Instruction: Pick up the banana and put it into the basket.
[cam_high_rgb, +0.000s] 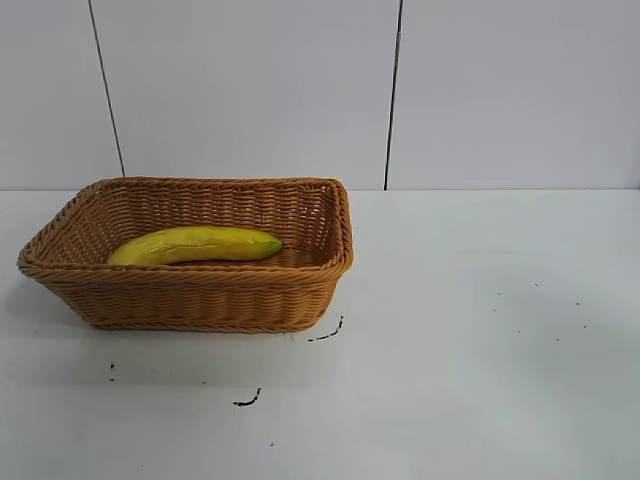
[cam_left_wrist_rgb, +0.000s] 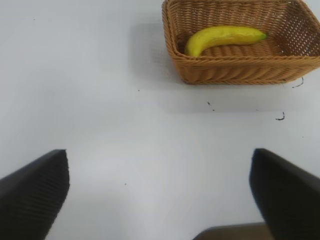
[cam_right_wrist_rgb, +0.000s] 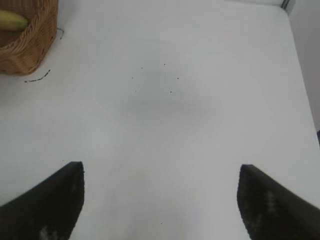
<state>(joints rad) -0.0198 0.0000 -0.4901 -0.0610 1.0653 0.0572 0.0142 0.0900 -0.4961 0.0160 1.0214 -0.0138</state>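
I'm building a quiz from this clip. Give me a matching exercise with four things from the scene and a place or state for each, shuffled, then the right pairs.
Things:
1. banana
2. basket
3. left gripper
4. black marks

Places or states:
A. on the white table, beside the basket
B. open, above bare table
C. lying in the basket
D. standing on the table, holding the fruit

Pairs: 1-C, 2-D, 3-B, 4-A

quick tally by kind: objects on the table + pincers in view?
banana: 1, lying inside the basket
basket: 1, on the white table
pincers: 2, left pincer and right pincer, both open, empty, above bare table
Total: 4
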